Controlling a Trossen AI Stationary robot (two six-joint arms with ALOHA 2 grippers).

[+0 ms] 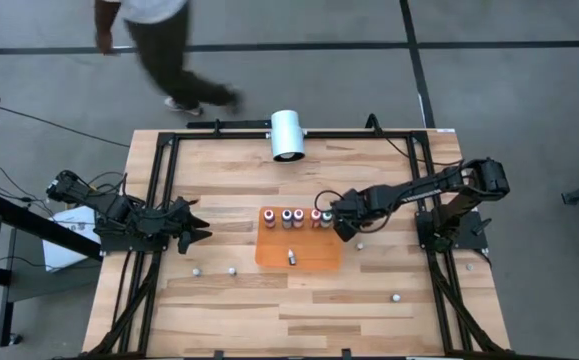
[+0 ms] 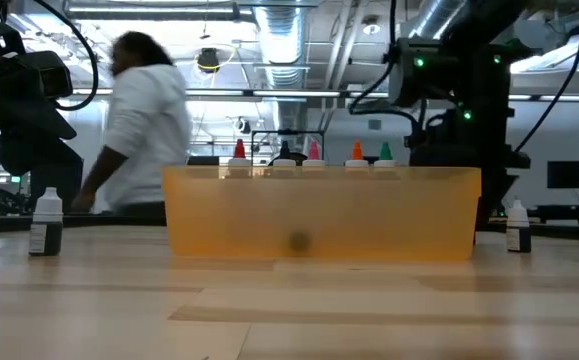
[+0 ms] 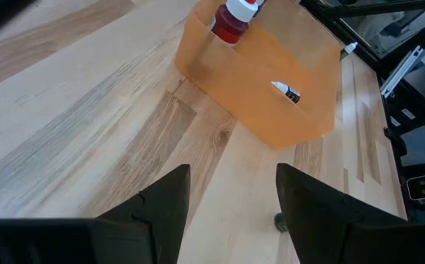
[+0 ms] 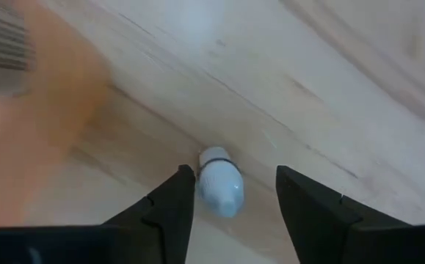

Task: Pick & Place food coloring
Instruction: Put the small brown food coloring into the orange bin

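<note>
Your right gripper (image 4: 230,192), jaws parted around a small white-capped bottle (image 4: 220,180) without gripping, hangs over the pale wood table (image 1: 269,300) beside the orange tray (image 1: 314,258), with a person (image 2: 134,125) walking behind.

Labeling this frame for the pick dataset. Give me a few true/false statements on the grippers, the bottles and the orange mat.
1. The right gripper is at the right edge of the orange mat. True.
2. A bottle lies on its side between the right gripper's open fingers. True.
3. The left gripper is holding a bottle. False: its fingers are open with nothing between them, and it waits at the table's left side.
4. All bottles are on the mat. False: several stand loose on the wood, for example one left of the mat.
5. The white cylinder stands on the mat. False: it is at the table's far edge.
</note>
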